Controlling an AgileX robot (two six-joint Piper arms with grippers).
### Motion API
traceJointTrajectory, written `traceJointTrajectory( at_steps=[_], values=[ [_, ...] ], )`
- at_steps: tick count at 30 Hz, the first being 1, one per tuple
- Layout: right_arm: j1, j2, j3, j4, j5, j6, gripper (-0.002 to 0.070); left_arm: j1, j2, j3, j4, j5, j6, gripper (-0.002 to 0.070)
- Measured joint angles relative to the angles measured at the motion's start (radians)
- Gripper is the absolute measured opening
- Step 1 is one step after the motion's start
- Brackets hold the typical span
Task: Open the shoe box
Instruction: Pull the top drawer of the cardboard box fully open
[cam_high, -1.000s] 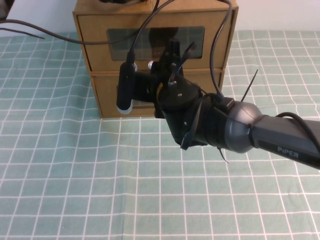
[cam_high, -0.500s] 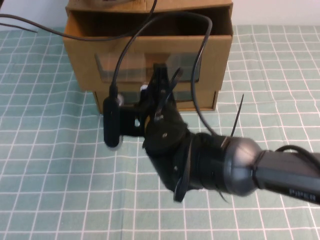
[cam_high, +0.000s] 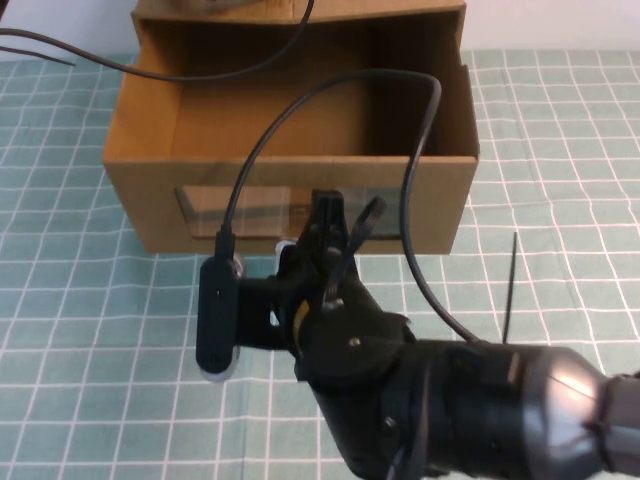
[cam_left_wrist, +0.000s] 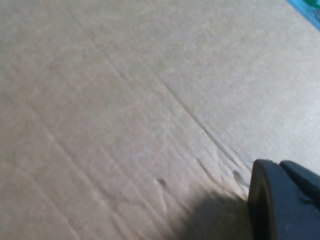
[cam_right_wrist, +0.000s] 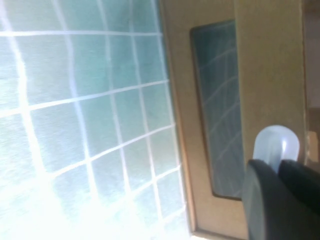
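Observation:
The cardboard shoe box (cam_high: 300, 12) stands at the far middle of the table. Its upper drawer (cam_high: 145, 215), with a clear window (cam_high: 240, 205) in the front, is pulled far out and its inside looks empty. My right gripper (cam_high: 330, 215) sits at the middle of the drawer front, shut on the small white knob (cam_right_wrist: 276, 142); its fingers (cam_right_wrist: 260, 200) are pressed together just below that knob. My left gripper (cam_left_wrist: 281, 200) is outside the high view. Its dark fingers lie side by side, shut, against plain cardboard (cam_left_wrist: 125, 100).
A green-and-white checked cloth (cam_high: 80, 340) covers the table on all sides of the box. Black cables (cam_high: 420, 150) loop from the right arm over the open drawer. The right arm's wrist camera (cam_high: 214, 315) hangs to the left of the gripper.
The right gripper has drawn back toward me with the knob, and the upper drawer has slid from closed to far out of the box.

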Motion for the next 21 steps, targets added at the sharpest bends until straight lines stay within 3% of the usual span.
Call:
traceJointTrajectory(
  at_steps=[16,18,21],
  values=[
    [0.030,-0.039,0.077,0.046,0.011,-0.002,0.0025,0.000,0.000,0.000,-0.004,-0.002,0.000,-0.0005],
    [0.032,-0.039,0.077,0.042,0.022,-0.002,0.0068,0.000,0.000,0.000,-0.004,-0.002,0.000,-0.0005],
    [0.036,-0.045,0.077,0.042,0.020,0.001,0.0190,0.000,0.000,0.000,-0.013,-0.004,0.000,-0.0005]
  ],
)
